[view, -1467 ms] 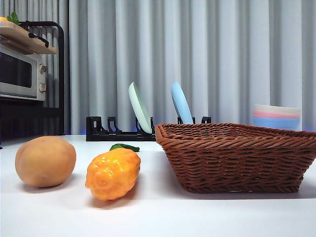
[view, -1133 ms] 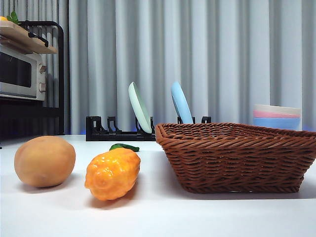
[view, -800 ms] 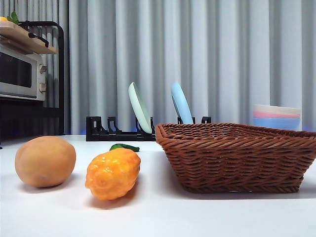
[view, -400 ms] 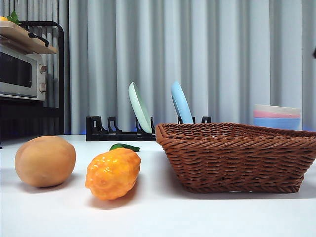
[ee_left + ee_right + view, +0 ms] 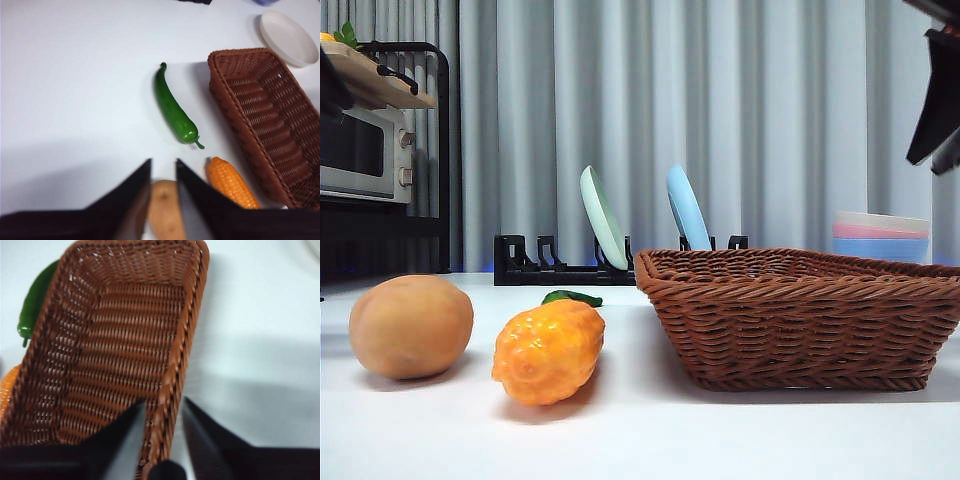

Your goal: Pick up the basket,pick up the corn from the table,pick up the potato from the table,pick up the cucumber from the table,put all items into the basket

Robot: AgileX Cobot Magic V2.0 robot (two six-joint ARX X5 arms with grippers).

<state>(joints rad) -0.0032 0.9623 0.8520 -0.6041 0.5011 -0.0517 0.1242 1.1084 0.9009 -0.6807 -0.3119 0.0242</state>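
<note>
The brown wicker basket (image 5: 800,318) stands on the right of the table, empty (image 5: 115,355). The tan potato (image 5: 410,327) lies at the left, the bumpy orange-yellow corn (image 5: 548,350) beside it, and the cucumber (image 5: 572,297) shows only as a green tip behind the corn. In the left wrist view the cucumber (image 5: 172,107) lies whole, next to the corn (image 5: 232,182) and the basket (image 5: 265,125). My left gripper (image 5: 162,172) is open, high above the potato (image 5: 165,210). My right gripper (image 5: 162,410) is open above the basket's right rim and shows at the top right of the front view (image 5: 932,150).
A black dish rack (image 5: 560,268) holds a pale green plate (image 5: 603,218) and a blue plate (image 5: 687,210) behind the vegetables. Stacked bowls (image 5: 880,236) stand behind the basket; a white bowl (image 5: 289,37) shows beyond it. A microwave on a shelf (image 5: 365,150) stands far left.
The right arm has come down into the front view's top right corner. A dark tip now shows at the top left edge. The basket and vegetables have not moved.
</note>
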